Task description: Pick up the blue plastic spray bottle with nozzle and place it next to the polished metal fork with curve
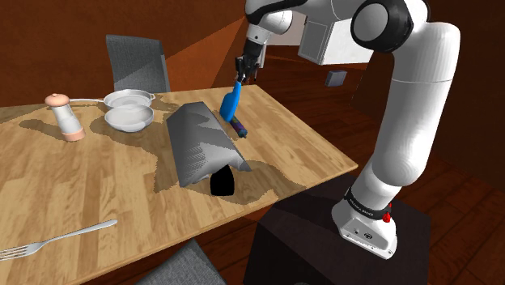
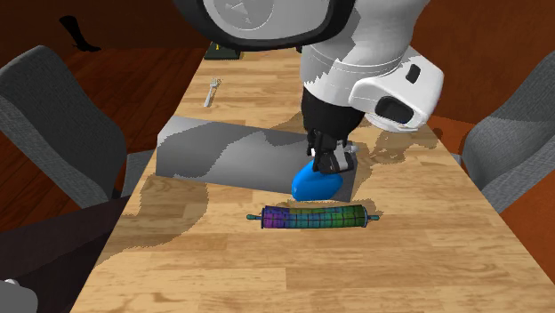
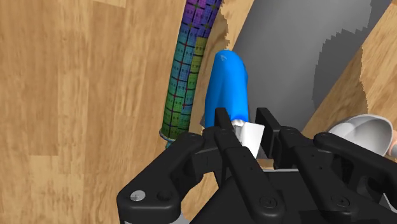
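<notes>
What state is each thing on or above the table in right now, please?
blue spray bottle: clasped at its white nozzle end, hanging tilted
gripper: shut on the blue spray bottle
rolling pin: lying flat on the table, not touched by the gripper
fork: lying flat
grinder: standing upright
bowl: open side up

A smooth blue spray bottle (image 1: 230,101) (white nozzle uppermost) hangs tilted, clasped by the black gripper (image 1: 241,74). A slim silvery fork (image 1: 57,239) lies flat on the wooden table (image 1: 97,190), well apart.
</notes>
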`<state>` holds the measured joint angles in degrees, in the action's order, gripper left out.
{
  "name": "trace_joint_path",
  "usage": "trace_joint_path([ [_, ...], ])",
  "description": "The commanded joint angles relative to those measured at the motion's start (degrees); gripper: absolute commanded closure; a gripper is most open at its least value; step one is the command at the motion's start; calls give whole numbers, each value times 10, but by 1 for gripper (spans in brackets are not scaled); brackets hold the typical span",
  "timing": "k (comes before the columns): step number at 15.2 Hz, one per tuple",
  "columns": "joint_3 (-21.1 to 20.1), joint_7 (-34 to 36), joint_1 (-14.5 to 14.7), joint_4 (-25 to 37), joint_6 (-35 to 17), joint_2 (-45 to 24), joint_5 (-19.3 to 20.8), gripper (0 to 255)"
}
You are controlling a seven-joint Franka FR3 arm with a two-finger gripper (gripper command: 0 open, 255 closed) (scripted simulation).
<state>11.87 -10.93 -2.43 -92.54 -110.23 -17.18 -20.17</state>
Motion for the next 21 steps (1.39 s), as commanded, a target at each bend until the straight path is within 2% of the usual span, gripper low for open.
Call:
trace_joint_path([
  [1,1,4,-1,11,14,4,2,255],
  [7,2,15,-2,45,51,8,7,255],
  [14,-23,97,53,-29,39,95,32,255],
  [21,-60,189,100,-64,42,157,51,255],
])
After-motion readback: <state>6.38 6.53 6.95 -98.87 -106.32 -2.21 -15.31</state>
